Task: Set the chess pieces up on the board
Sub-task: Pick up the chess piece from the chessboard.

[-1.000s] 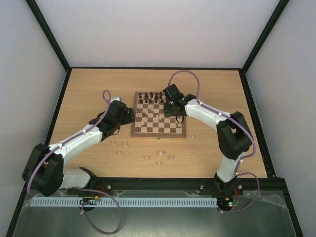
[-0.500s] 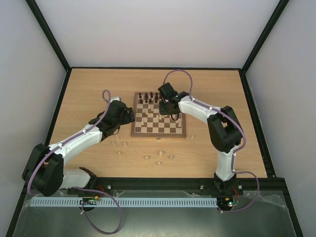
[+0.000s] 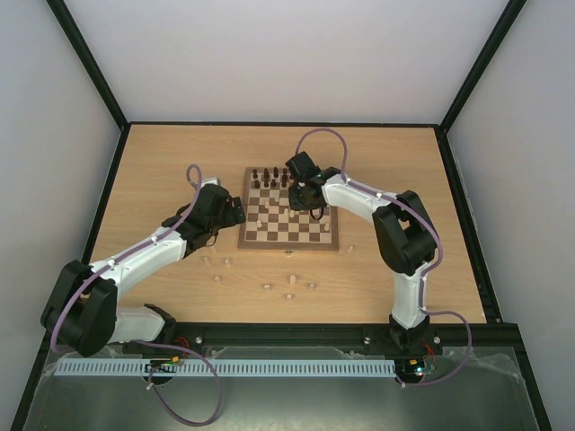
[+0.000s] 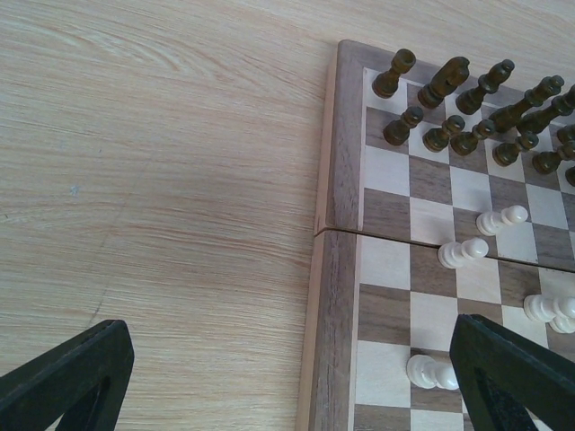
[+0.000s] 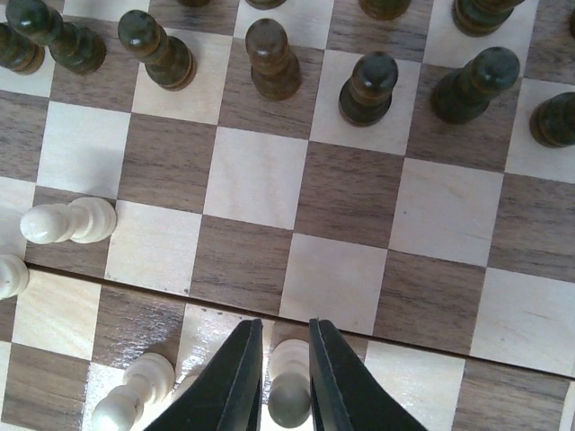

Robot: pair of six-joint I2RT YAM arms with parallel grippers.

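The chess pieces [image 3: 267, 286] are split: several sit loose on the counter [image 3: 162, 171] behind both grippers, toward the arm bases, and most on the board [image 3: 265, 245]. Our right gripper [image 5: 286, 325] is drawn narrow around one pale piece [image 5: 289, 382], whose long axis runs along the fingers [image 5: 241, 377], rounded head toward the wrist. Ahead of its tips stand the dark pieces [image 5: 369, 87]; to its left are more pale ones. Our left gripper [image 4: 287, 359] is spread wide and holds nothing, straddling the board's edge, with pale pieces just ahead to its right; we cannot tell whether they stand or lie.
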